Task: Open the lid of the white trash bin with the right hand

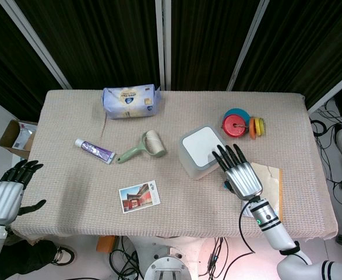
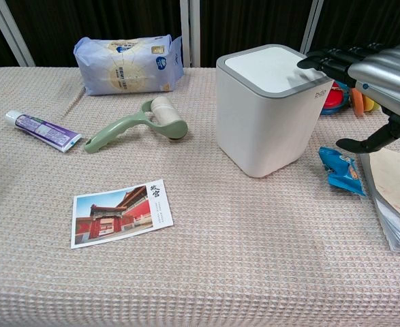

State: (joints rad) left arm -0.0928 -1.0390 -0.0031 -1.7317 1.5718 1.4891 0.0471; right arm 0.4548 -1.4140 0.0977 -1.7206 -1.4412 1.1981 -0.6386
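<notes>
The white trash bin (image 1: 197, 150) (image 2: 268, 109) stands right of the table's middle with its flat lid (image 2: 271, 68) down. My right hand (image 1: 239, 171) (image 2: 377, 71) hovers at the bin's right side, fingers stretched out and apart, fingertips (image 2: 322, 61) reaching over the lid's right edge. It holds nothing. Whether the fingertips touch the lid I cannot tell. My left hand (image 1: 6, 188) hangs off the table's left edge, fingers spread and empty; the chest view does not show it.
A blue snack packet (image 2: 341, 170) and a beige booklet (image 1: 270, 186) lie under my right hand. A red-and-blue stacking toy (image 1: 240, 123) sits behind the bin. A green lint roller (image 1: 143, 146), toothpaste tube (image 1: 94, 150), postcard (image 1: 138, 195) and wipes pack (image 1: 130, 100) lie to the left.
</notes>
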